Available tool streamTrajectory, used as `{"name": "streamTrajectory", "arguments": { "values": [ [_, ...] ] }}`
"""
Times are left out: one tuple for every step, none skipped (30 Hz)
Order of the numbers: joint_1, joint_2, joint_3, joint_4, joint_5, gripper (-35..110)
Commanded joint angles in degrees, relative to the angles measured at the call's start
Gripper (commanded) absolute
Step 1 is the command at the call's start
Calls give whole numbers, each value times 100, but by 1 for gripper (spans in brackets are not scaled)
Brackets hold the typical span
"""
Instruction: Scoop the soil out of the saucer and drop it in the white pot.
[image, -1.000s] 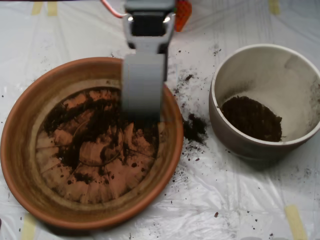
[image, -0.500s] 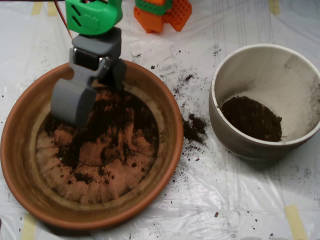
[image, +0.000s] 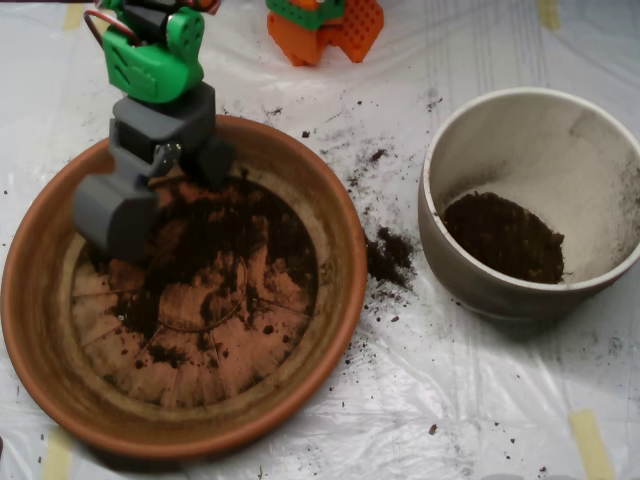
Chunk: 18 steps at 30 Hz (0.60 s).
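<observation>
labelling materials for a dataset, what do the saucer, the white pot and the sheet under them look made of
Saucer: unglazed terracotta by its look, matte orange-brown with a pale ring inside.
White pot: probably ceramic or stone-like, matte, cream-white dusty inside and grey-brown outside.
Sheet: thin clear plastic film, glossy and wrinkled, over a white surface.

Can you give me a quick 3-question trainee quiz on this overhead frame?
1. True or false: the white pot already holds some soil.
2. Where is the scoop? A) over the pot B) at the upper-left inside the saucer C) on the plastic sheet
3. What lies on the sheet between saucer and pot?

Key
1. True: a dark heap sits at the pot's lower-left inside.
2. B
3. A spilled soil clump, with loose crumbs scattered around it.
</observation>
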Motion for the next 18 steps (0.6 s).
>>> {"name": "streamTrajectory", "arguments": {
  "values": [
    [299,-281,-712,62,-35,40],
    [369,-475,-888,114,-26,40],
    [448,-659,-1090,176,-26,40],
    [536,-826,-1301,246,-26,40],
    [642,-984,-1494,308,-18,40],
    [747,-1125,-1687,360,-26,40],
    [826,-1301,-1890,457,-53,39],
    [888,-1468,-2057,536,-79,39],
    [967,-1600,-2197,580,-105,39],
    [1011,-1740,-2347,668,-123,39],
    [1020,-1863,-2479,756,-158,38],
    [1020,-1951,-2575,817,-185,37],
    [1037,-2021,-2637,853,-202,34],
    [1046,-2109,-2733,932,-237,31],
    [1011,-2215,-2821,1028,-281,31],
    [1002,-2285,-2883,1081,-299,30],
    [1002,-2382,-2971,1151,-316,30],
    [984,-2558,-3190,1371,-334,30]
  ]
}}
